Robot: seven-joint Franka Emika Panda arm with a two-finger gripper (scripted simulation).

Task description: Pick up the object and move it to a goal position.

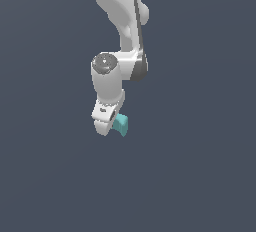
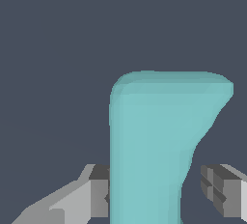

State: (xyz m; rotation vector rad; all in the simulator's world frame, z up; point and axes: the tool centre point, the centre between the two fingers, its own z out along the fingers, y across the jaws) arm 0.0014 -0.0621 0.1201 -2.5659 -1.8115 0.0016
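Observation:
The object (image 2: pixel 149 146) is a teal block with a concave cut-out on one side. In the wrist view it stands between my gripper's (image 2: pixel 154 191) two fingers and reaches past the fingertips. One finger (image 2: pixel 99 194) touches its flat side. The other finger (image 2: pixel 217 189) stands off the cut-out side, with a dark gap between them. The jaws are apart on either side of the block. In the exterior view the object (image 1: pixel 121 124) sticks out from the lower end of the white hand (image 1: pixel 105 118), toward the exterior view's right; a finger shows to the left of it there.
The white arm (image 1: pixel 122 21) comes down from the top of the exterior view to the hand. The background is a plain dark blue-grey surface (image 1: pixel 200 176) with no other objects in view.

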